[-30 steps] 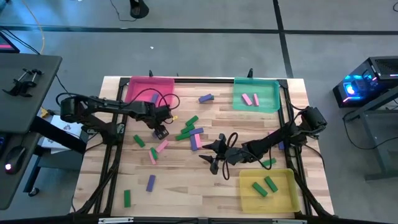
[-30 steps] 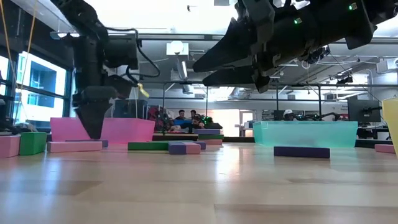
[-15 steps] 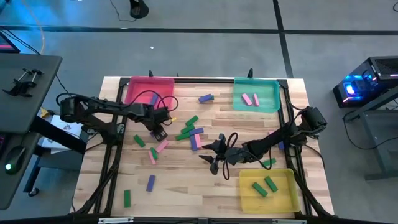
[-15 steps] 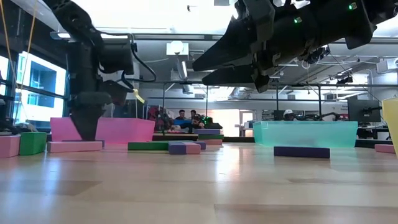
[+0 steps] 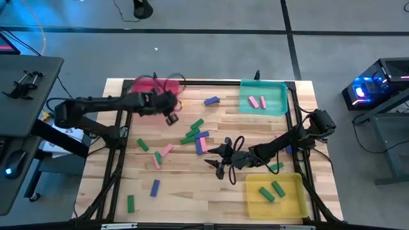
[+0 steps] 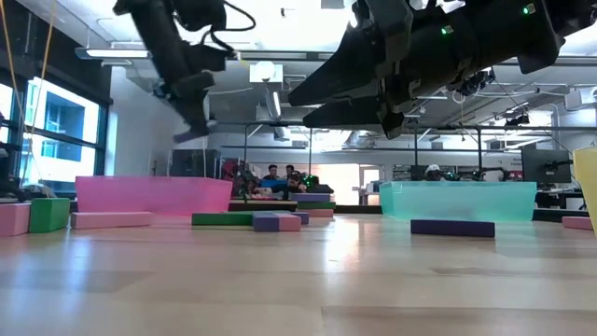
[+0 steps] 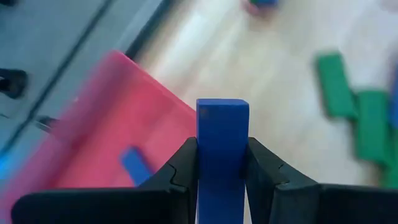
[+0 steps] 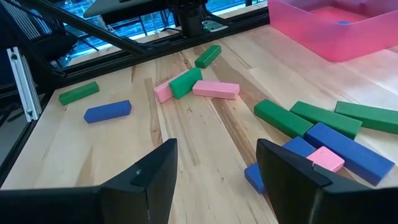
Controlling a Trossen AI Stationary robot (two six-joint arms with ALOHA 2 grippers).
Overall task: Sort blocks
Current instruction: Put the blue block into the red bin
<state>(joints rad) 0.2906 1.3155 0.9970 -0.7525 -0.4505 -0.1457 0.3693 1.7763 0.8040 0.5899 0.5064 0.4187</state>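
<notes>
Left gripper (image 7: 222, 177) clamps a blue block (image 7: 222, 146), seemingly above the pink tray (image 5: 167, 85); right gripper (image 8: 214, 177) gapes.

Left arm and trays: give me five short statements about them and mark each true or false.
1. The left gripper holds a blue block between its jaws. True.
2. The teal tray holds two green blocks. False: it holds two pink blocks.
3. The yellow tray holds green blocks. True.
4. The right gripper is clamped on a pink block. False: its jaws are open and empty, above the table's middle.
5. A blue block already lies in the pink tray. True, as the left wrist view shows.
</notes>
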